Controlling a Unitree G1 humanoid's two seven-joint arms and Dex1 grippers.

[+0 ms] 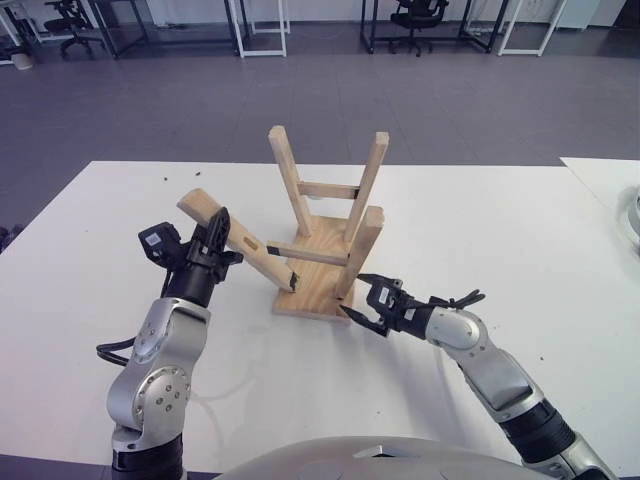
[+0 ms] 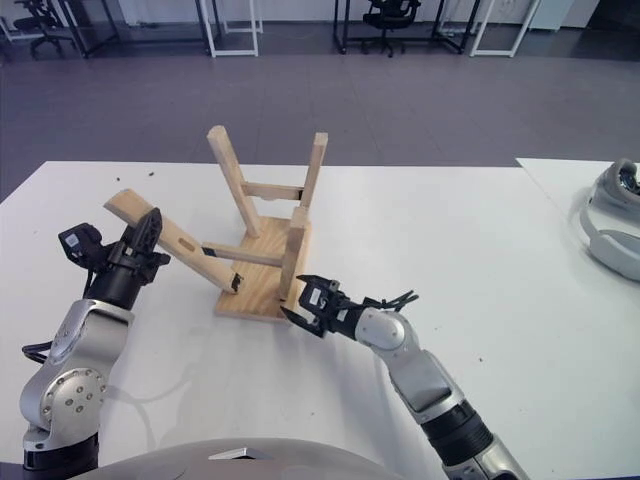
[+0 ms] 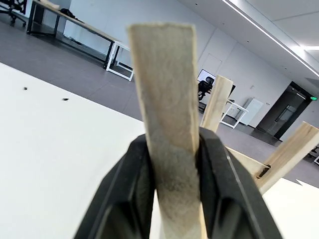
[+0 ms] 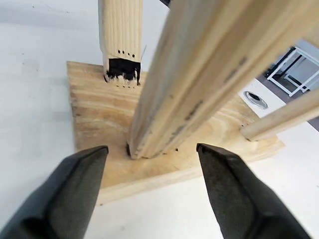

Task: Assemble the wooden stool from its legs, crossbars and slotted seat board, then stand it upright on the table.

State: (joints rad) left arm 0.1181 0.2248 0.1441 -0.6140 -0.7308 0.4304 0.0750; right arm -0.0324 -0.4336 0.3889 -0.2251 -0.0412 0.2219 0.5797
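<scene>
The wooden stool lies upside down near the middle of the white bench [image 1: 500, 230], its slotted seat board [image 1: 305, 297] flat on the surface so the legs point upward and can be pushed down into their slots. Two far legs [image 1: 290, 180] stand joined by a short crossbar [image 1: 328, 190], and a near leg [image 1: 362, 245] rises from the board's near right corner. The fourth leg [image 1: 250, 250] is not upright: it leans out toward the robot's left, its lower end meeting the board's near left corner, and a lower crossbar [image 1: 308, 256] juts toward it from the near leg, its end still free. The left gripper [image 1: 218, 232] is clenched on this leaning leg close to its free upper end, a grip that likely gives leverage for swinging it up into line. The right gripper [image 1: 358, 296] is released, its fingers spread on either side of the near leg's foot just above the board's edge, touching neither as far as the wrist view shows; it seems placed to brace that corner while the other arm works. How deep the leaning leg's end sits in its slot cannot be made out. Righting the stool looks some way off.
</scene>
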